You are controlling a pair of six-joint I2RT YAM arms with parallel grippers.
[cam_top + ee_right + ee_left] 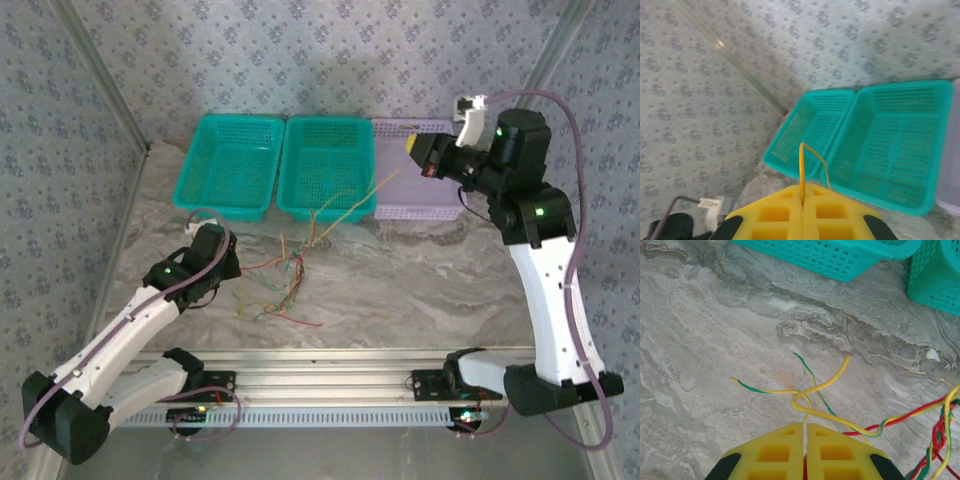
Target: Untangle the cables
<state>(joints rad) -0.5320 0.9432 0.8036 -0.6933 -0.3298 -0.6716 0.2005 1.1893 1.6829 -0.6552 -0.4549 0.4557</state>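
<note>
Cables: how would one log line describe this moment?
left gripper: shut on red cable | right gripper: shut on yellow cable, raised | tangle: on table

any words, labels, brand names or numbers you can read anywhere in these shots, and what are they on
No text can be read anywhere.
On the teal baskets, the lilac basket and the cables: no print.
On the left gripper and the right gripper: plain yellow, no marking.
On the wallpaper: a flower pattern, no letters.
</note>
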